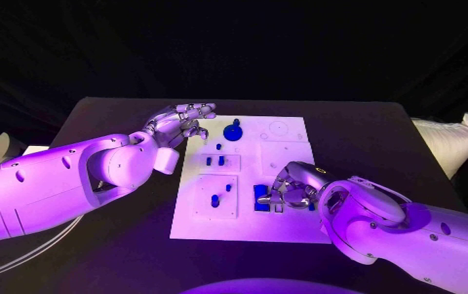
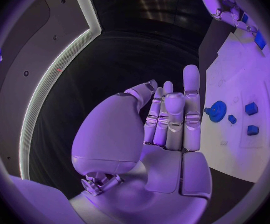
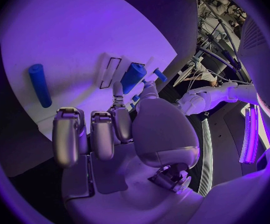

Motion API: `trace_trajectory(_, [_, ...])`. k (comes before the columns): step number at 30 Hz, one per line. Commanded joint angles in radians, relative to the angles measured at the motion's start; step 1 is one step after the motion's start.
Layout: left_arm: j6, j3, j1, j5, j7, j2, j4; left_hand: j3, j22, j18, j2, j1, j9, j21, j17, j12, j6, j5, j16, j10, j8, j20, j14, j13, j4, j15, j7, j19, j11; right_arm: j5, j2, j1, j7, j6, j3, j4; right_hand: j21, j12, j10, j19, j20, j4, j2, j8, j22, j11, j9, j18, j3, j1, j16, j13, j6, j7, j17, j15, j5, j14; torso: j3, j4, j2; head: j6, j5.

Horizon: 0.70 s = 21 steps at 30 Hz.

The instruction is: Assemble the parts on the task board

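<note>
The white task board lies mid-table. At its near right my right hand is curled above a blue block; in the right wrist view my thumb and one finger hover over this blue block beside a white slotted piece. A blue cylinder lies loose on the board near it. My left hand hovers over the board's far left corner, its fingers straight and holding nothing. A blue gear sits just right of it on the board.
Small blue pieces stand in the board's left middle, and two blue pegs in the near left plate. The left wrist view shows the gear and blue cubes. Black table surrounds the board.
</note>
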Motion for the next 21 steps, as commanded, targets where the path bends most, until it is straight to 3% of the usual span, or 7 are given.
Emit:
trace_trajectory(1, [0.020,0.001,0.000,-0.005,0.015,0.001,0.003,0.000,-0.001,0.012,0.005,0.001,0.001,0.003,-0.001,0.004,-0.002,0.006,-0.003,-0.008,0.006,-0.001,-0.007,0.002,-0.006,-0.001,-0.002,-0.008,-0.002,-0.036,0.001,-0.001,0.021,0.015,0.000,0.004,0.007,0.005,0.008,0.038,-0.007,-0.026,0.007,0.007,0.098,-0.009,0.008,-0.012,0.012,0.056,0.004,0.060,0.007,0.000,0.183,-0.004,-0.007,0.096,-0.0008,-0.0003,0.000,-0.001,-0.001])
trace_trajectory(9, [0.021,0.001,0.000,-0.005,0.015,0.002,0.002,0.000,-0.001,0.012,0.005,0.001,0.001,0.003,-0.001,0.004,-0.002,0.006,-0.003,-0.008,0.006,-0.001,-0.007,0.002,-0.006,-0.001,-0.002,-0.008,-0.002,-0.080,0.013,-0.001,0.003,0.031,0.000,-0.005,0.018,0.023,0.016,0.044,-0.011,-0.075,0.012,0.024,0.113,-0.013,0.028,-0.015,0.035,0.135,0.012,0.075,0.011,-0.005,0.198,-0.007,-0.027,0.098,-0.0009,0.0009,0.000,-0.003,-0.003])
trace_trajectory(21, [0.021,0.001,0.000,-0.005,0.013,0.001,0.003,0.001,-0.001,0.012,0.005,0.001,0.001,0.004,-0.001,0.006,-0.002,0.007,-0.003,-0.009,0.007,-0.001,-0.007,0.002,-0.006,-0.001,-0.001,-0.008,-0.002,-0.095,0.021,-0.004,-0.001,0.010,0.000,-0.012,0.021,0.036,0.023,0.045,-0.014,-0.069,0.034,0.034,0.117,-0.016,0.042,-0.016,0.041,0.125,0.014,0.086,0.012,-0.008,0.201,-0.010,-0.028,0.099,-0.0006,0.0005,0.000,-0.002,-0.004])
